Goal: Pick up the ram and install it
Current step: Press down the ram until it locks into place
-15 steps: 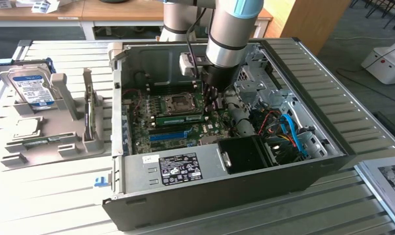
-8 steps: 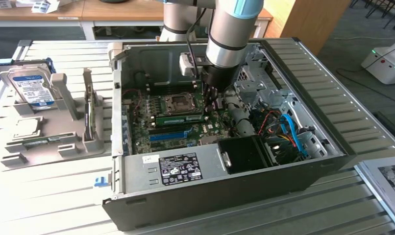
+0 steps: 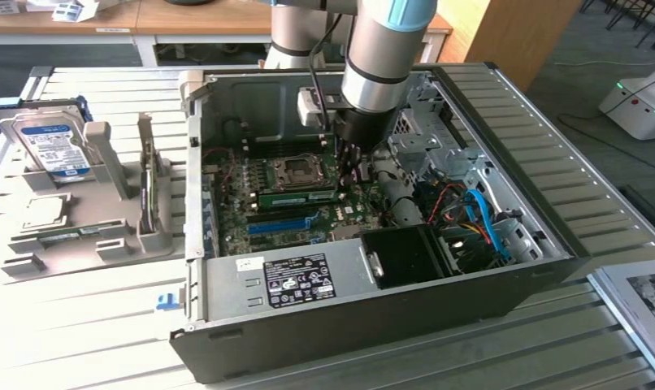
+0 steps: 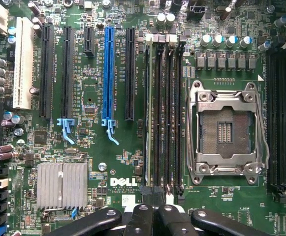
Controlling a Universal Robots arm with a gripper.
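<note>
One arm was at work, reaching down into the open computer case (image 3: 522, 268) in the exterior view, its gripper (image 3: 353, 166) low over the motherboard (image 3: 305, 215). The ram (image 3: 298, 197) stood on edge in a slot just beside the processor socket (image 3: 296, 169), on the side nearer the blue slot strip (image 3: 276, 225). The gripper hung over the end of the stick toward the exterior view's right. We judged that the stick stood on edge because the slot takes it that way, and that the arm came straight down so any push would run along the slot. On the exterior view's left, right beside the case, a grey rack (image 3: 84, 244) held a hard drive (image 3: 51, 146) upright, probably to keep parts easy to grasp. In the wrist view we looked straight down on the board. The gripper (image 4: 150, 219) had its black fingers (image 4: 140, 221) drawn together with nothing between them. Beyond them ran the bank of memory slots (image 4: 163, 113), between the blue slot strip (image 4: 108, 73) and the empty socket (image 4: 225, 130). A thin pale edge in the slot farthest from the socket looked to us like the ram (image 4: 147, 118) seen from above. We could not tell whether the fingers touched it or whether the latches had caught.
</note>
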